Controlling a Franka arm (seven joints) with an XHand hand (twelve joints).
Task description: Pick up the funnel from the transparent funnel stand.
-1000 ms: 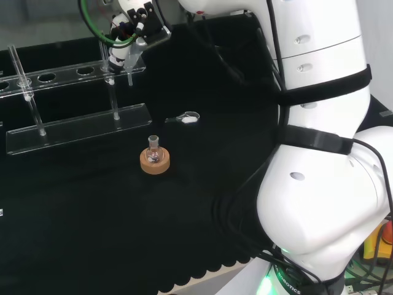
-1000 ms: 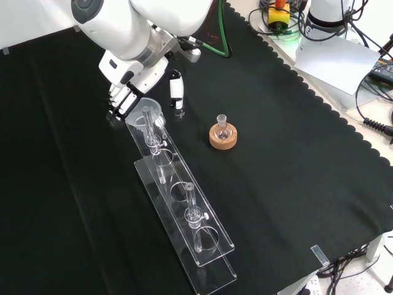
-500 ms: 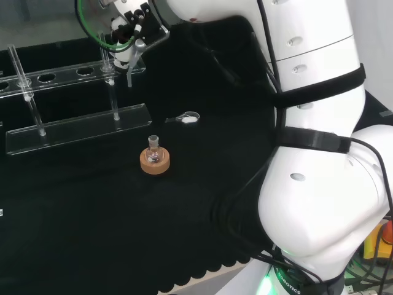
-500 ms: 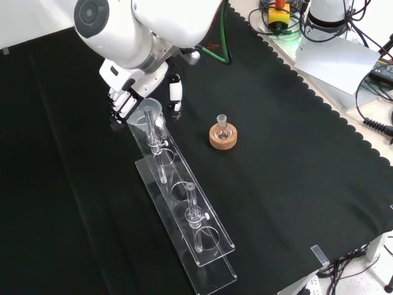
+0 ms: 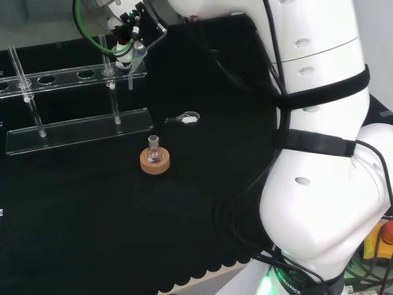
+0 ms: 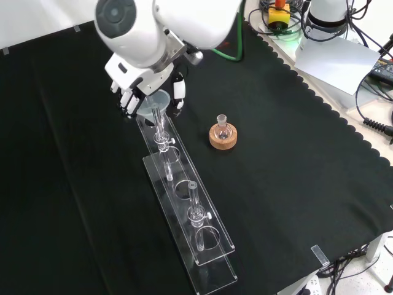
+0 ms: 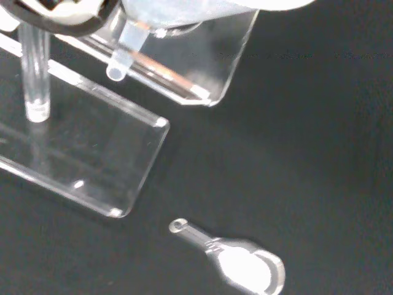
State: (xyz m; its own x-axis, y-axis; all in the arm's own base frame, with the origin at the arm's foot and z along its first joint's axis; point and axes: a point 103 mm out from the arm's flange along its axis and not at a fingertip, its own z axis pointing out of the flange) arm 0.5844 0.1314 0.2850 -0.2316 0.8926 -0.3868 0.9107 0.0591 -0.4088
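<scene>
The clear funnel (image 6: 154, 102) is at the far end of the transparent stand (image 6: 184, 203) in the front view, with the hand (image 6: 131, 92) shut on its cone from above. In the head view the hand (image 5: 127, 27) holds the funnel (image 5: 132, 60) over the right end of the stand's (image 5: 80, 128) top bar. The funnel's stem (image 7: 120, 59) points down beside the top bar's corner (image 7: 202, 83). Whether the stem tip is clear of the end hole I cannot tell.
A small flask on a cork ring (image 5: 154, 158) (image 6: 222, 133) stands on the cloth near the stand. A small clear piece with a white end (image 5: 187, 118) (image 7: 239, 264) lies beside the stand's base (image 7: 92, 166). Two upright posts (image 6: 193, 203) carry the top bar.
The hand has risen and drifted a little with the funnel in it. The stand has shifted slightly along the cloth. Flask and small piece stay put.
</scene>
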